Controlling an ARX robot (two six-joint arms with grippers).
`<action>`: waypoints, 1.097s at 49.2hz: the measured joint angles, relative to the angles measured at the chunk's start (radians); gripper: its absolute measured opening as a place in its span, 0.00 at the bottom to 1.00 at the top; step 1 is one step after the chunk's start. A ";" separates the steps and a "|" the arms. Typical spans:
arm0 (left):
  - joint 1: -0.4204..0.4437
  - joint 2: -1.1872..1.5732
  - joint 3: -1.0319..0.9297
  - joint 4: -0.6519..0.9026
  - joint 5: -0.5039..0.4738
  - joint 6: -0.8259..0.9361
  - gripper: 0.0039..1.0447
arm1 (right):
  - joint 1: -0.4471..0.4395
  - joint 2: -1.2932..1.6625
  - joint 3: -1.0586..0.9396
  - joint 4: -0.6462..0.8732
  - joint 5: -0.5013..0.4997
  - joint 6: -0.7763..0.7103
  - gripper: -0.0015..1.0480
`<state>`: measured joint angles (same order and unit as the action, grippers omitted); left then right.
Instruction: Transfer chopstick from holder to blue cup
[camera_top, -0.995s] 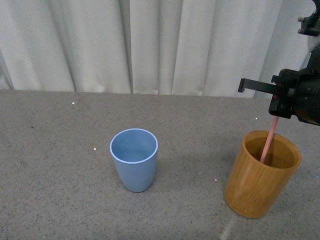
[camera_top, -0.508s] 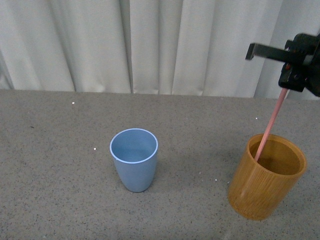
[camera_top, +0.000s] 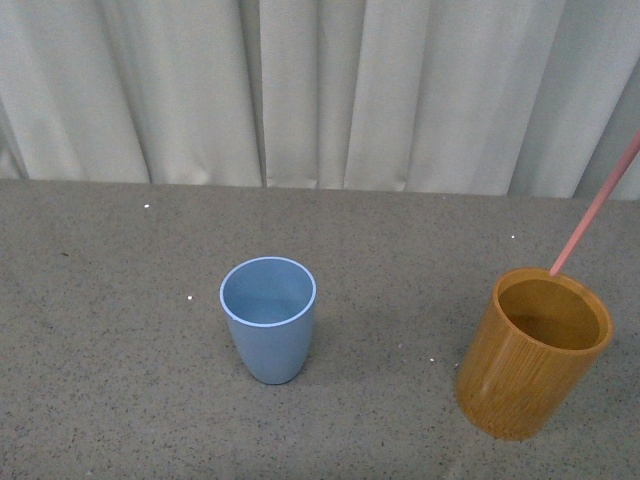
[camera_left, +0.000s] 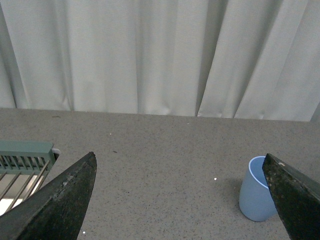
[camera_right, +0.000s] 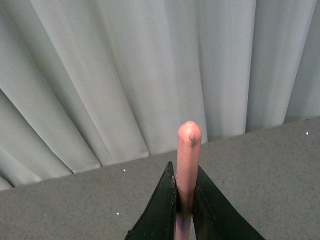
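The pink-red chopstick (camera_top: 595, 205) slants up to the right edge of the front view, its lower tip just above the far rim of the orange-brown bamboo holder (camera_top: 530, 355). My right gripper (camera_right: 185, 185) is out of the front view; in the right wrist view it is shut on the chopstick (camera_right: 188, 160), whose rounded end sticks out past the fingertips. The light-blue cup (camera_top: 268, 318) stands upright left of the holder. My left gripper (camera_left: 182, 172) is open, and the blue cup (camera_left: 256, 190) shows beside one of its fingers (camera_left: 295, 195).
Grey speckled tabletop (camera_top: 120, 330) runs back to white pleated curtains (camera_top: 320, 90). A pale green slatted rack (camera_left: 25, 159) sits at the table's edge in the left wrist view.
My right gripper rose up and right out of the front view, lifting the chopstick until its lower tip cleared the holder's inside. The holder shifted slightly. The blue cup stayed put.
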<state>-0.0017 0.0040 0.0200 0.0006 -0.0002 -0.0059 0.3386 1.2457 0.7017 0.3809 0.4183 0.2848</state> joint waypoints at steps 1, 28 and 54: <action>0.000 0.000 0.000 0.000 0.000 0.000 0.94 | 0.001 -0.009 0.005 -0.006 -0.002 0.000 0.04; 0.000 0.000 0.000 0.000 0.000 0.000 0.94 | 0.152 0.187 0.095 0.103 -0.032 0.097 0.04; 0.000 0.000 0.000 0.000 0.000 0.001 0.94 | 0.221 0.372 0.159 0.150 -0.055 0.175 0.04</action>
<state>-0.0017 0.0040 0.0200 0.0006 -0.0002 -0.0051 0.5594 1.6176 0.8612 0.5304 0.3630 0.4599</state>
